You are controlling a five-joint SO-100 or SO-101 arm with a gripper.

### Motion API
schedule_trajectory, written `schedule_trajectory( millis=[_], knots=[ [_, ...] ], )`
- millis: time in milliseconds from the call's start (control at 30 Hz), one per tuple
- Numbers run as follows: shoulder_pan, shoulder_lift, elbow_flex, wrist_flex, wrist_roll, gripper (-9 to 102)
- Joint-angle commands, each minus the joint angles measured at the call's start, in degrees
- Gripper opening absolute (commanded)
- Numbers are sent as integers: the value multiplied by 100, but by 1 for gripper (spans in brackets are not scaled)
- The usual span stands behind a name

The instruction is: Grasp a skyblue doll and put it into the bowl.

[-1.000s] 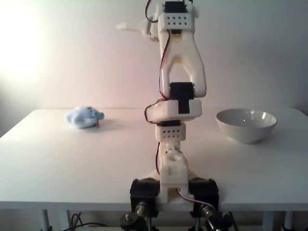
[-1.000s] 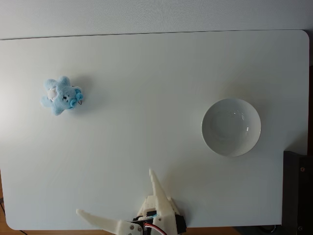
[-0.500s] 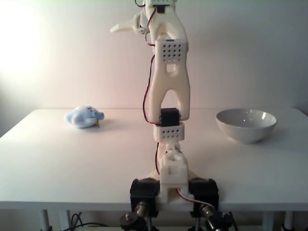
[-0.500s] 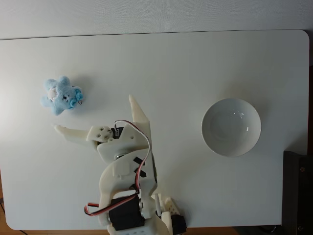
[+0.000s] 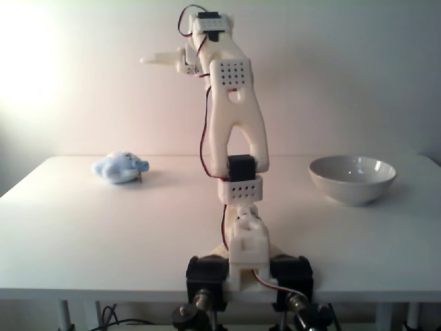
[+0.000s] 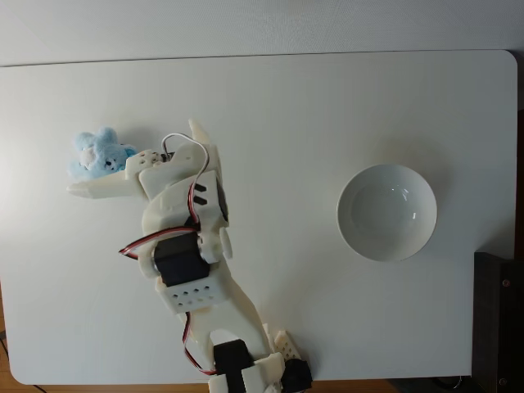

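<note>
Doll (image 6: 97, 154): fluffy pale-blue plush cloth with whitish patches, nap soft and matt; same fuzzy look in the front fixed view (image 5: 121, 167). Bowl (image 6: 386, 213): glossy white-grey ceramic, smooth walls, small bright highlights on the inner surface; rim smooth and shiny in the front fixed view (image 5: 352, 179). Counter (image 6: 327, 106): white, smooth, matt to faintly satin, no grain visible. Arm (image 6: 192, 278): off-white hard plastic, matt, with perforated panels; black plastic motor blocks set into it; red, white and black insulated wires, slightly shiny. Jaws: same off-white matt plastic. Wall (image 5: 358, 76) behind: plain, matt, light-coloured.
</note>
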Motion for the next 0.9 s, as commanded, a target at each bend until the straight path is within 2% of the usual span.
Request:
schedule_trajectory(
  millis=[0, 333, 667, 867],
  knots=[
    [-229, -334, -527, -62, -26, 102],
    [-756, -1811, -1811, -97, -35, 102],
    [-896, -3067, -2224, -1652, -44, 102],
    [-1345, -3498, -2241, -1872, -44, 102]
  ],
)
